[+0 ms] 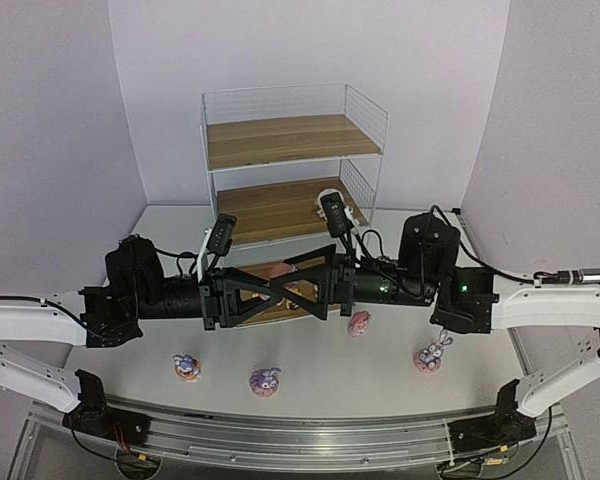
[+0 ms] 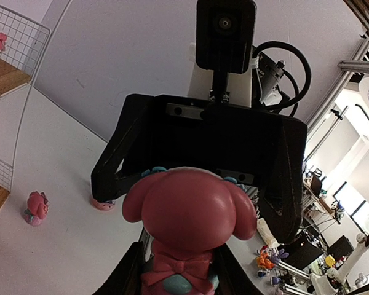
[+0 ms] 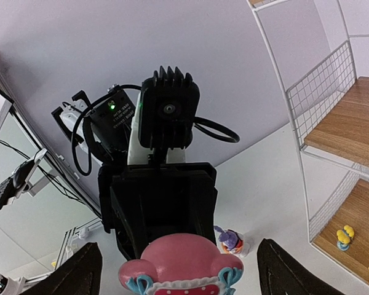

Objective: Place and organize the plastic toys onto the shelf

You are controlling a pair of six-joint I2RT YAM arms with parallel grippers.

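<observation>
Pinching pink toy (image 2: 187,224) in left gripper (image 2: 179,273), mid-air before shelf (image 1: 280,142); right gripper (image 3: 181,271) opposite, spread wide around the toy.

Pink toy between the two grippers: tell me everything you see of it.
The pink toy is a glossy plastic figurine with a round head, two drooping ear lobes, teal tufts at the ears and a pink bow at the neck with teal below. It is held off the table, its body clamped by the left gripper. The right gripper faces its head with fingers spread wide, apart from it.
</observation>
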